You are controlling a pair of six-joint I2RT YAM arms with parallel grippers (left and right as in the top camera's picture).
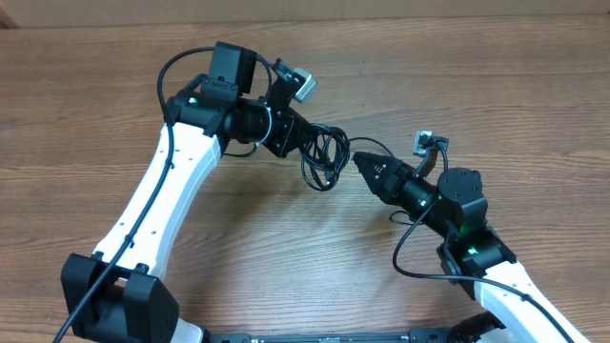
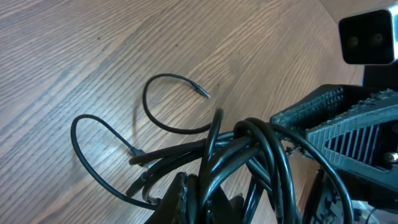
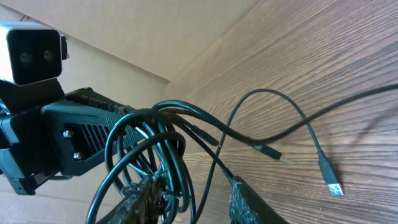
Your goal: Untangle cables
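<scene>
Overhead: cables (image 1: 325, 158) in left claw (image 1: 307, 136), right claw (image 1: 359, 160) parted, over wood-grain table (image 1: 286, 262).

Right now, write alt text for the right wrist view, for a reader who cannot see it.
Looped black cables are held by the left gripper at left and hang just beyond the right gripper at the bottom edge. Two loose ends lie on the wooden table to the right, one tipped with a silvery plug.

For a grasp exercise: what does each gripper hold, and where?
Left gripper seems to pinch the cables at the bunched knot. Right gripper: open, loops just beyond its fingertips.
</scene>
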